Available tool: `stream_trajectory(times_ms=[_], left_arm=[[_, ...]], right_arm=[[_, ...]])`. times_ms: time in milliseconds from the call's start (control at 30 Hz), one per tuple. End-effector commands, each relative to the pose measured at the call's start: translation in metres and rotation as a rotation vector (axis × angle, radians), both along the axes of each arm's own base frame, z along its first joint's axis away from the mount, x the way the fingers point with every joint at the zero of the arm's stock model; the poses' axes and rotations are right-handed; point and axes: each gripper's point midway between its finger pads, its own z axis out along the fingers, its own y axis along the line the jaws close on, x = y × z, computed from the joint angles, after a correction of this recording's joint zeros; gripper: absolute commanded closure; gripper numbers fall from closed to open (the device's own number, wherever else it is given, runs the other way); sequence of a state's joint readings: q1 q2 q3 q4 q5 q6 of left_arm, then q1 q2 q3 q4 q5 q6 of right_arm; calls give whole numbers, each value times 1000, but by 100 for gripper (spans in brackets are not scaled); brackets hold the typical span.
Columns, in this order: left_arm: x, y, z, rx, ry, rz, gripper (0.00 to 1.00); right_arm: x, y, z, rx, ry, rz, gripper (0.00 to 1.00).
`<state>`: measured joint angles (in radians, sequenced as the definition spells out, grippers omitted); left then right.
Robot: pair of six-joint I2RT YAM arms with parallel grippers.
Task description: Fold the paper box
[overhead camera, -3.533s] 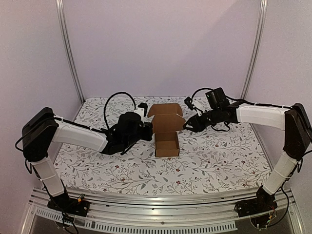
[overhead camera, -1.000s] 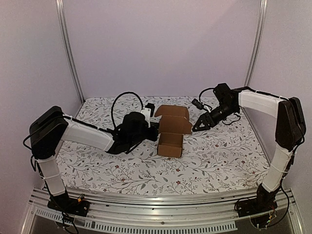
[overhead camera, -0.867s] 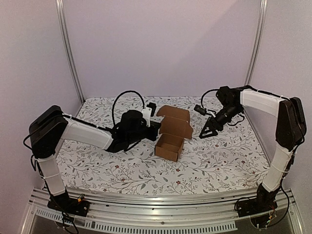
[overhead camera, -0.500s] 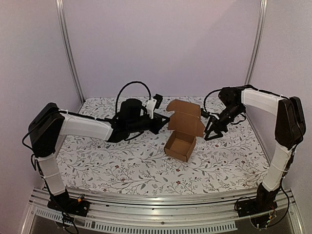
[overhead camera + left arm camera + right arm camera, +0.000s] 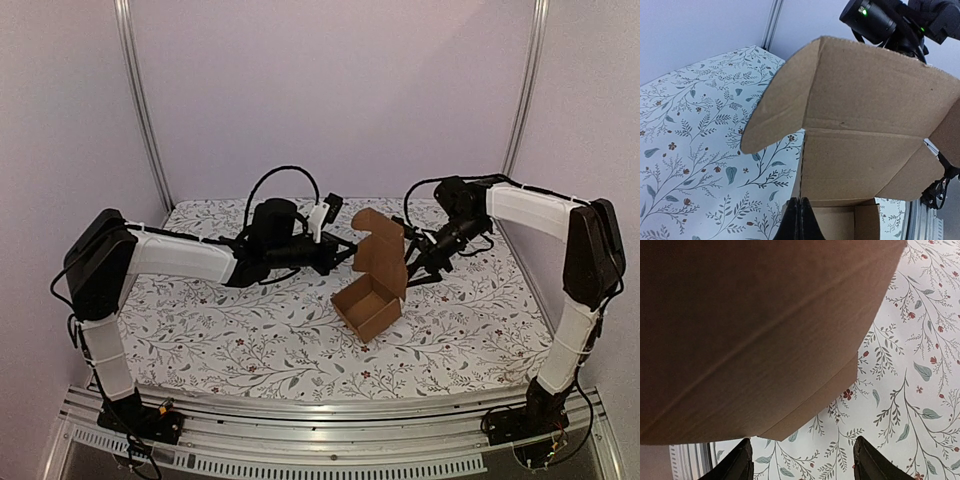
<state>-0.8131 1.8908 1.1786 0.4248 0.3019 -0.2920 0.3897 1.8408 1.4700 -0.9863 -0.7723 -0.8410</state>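
Brown cardboard, plain and unmarked: the paper box (image 5: 368, 305) sits near the middle of the table (image 5: 250, 340), a little right of centre, with one corner turned toward the near edge. Its tray is open at the top, and the inside that shows is bare cardboard walls and floor. The lid stands upright from the far side of the tray, its side flaps bent forward.

The left gripper (image 5: 347, 257) reaches in from the left to the lid's left edge. In the left wrist view its fingers (image 5: 799, 220) are pressed together, tips against the box (image 5: 865, 115) where a flap meets the back wall. Whether any cardboard is pinched between them cannot be told.

The right gripper (image 5: 415, 268) is just behind the lid on its right side. In the right wrist view its fingertips (image 5: 742, 460) stand well apart with only the flowered table between them, and the box (image 5: 740, 330) fills the view just beyond them.
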Motion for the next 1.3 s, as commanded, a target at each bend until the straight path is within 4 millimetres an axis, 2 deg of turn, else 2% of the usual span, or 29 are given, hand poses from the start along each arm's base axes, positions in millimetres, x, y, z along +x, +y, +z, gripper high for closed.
stream_trajectory(times_ms=[0,200,267,300,333,367,533,900,1033,1167,1233,1267], left_arm=[[1,4,-9,27,8,-1,100],[5,5,-11,23,9,21,100],[6,6,-11,23,6,31,100],[6,6,-10,20,7,32,100],[6,5,-10,17,9,31,100],[5,4,-9,11,13,27,100],[0,2,-4,-17,18,25,100],[-12,-5,-6,-22,19,34,100],[-10,-3,-6,-13,13,61,100],[-8,5,-3,-11,-4,81,100],[-9,8,0,-16,-12,81,100],[-8,9,0,-18,-14,84,100]], right_arm=[[-34,-7,20,45,46,83,31],[-49,-2,37,109,45,115,24],[-44,1,38,113,40,87,19],[-40,2,37,111,50,55,13],[-31,5,34,108,34,15,3],[-24,7,32,105,22,-25,1],[3,16,33,115,-17,-171,1],[33,27,37,172,5,-344,1],[18,33,35,165,68,-312,1],[6,25,38,164,-23,-258,1],[15,18,62,251,-113,-286,1],[19,13,75,318,-76,-326,1]])
